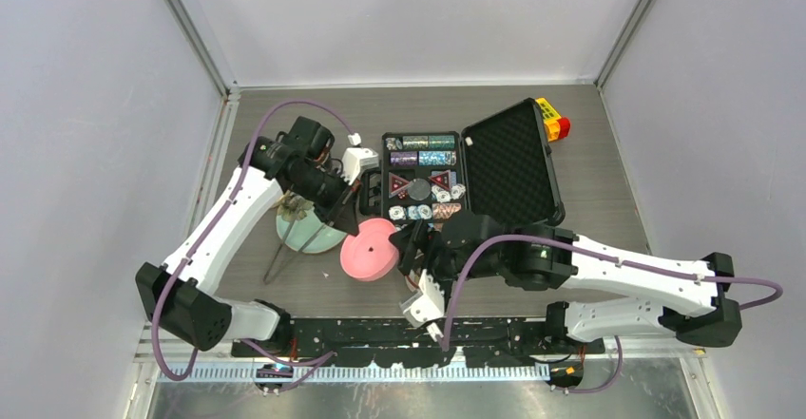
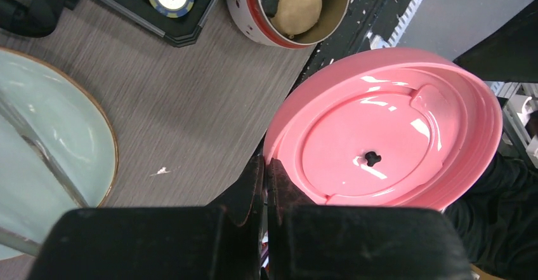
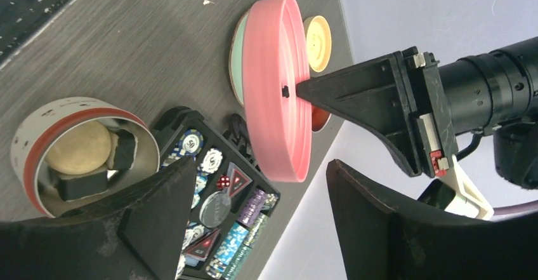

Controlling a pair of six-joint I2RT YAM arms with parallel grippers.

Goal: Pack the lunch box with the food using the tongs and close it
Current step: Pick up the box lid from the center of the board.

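The left pincer [image 1: 348, 221] is clenched on the rim of the pink lid [image 1: 369, 250], holding it up on edge above the middle of the tabletop [image 1: 618, 181], its inner face with the small dark centre hole turned toward the left wrist camera. The right pincer [image 1: 415, 248] hangs just right of that lid, released, its two dark fingers [image 3: 158, 223] spread apart with nothing between them. Below it, close to the near edge of the tabletop, stands the open tub [image 3: 26, 137], white-walled with a red band and shiny inside. It holds a round tan disc [image 3: 79, 146] and two dark blocks [image 3: 85, 183] pressed against it. The mint-green plate [image 1: 323, 238] lies left of centre, partly under the left arm. The tongs [image 1: 283, 248] rest with one end on the plate and slant over its near rim onto the tabletop. Toward the far edge sits the black case [image 1: 385, 167] of poker chips [image 1: 418, 212], with its foam-lined cover [image 1: 513, 162] thrown open to the right. The near left corner of the case is just beside the tub.
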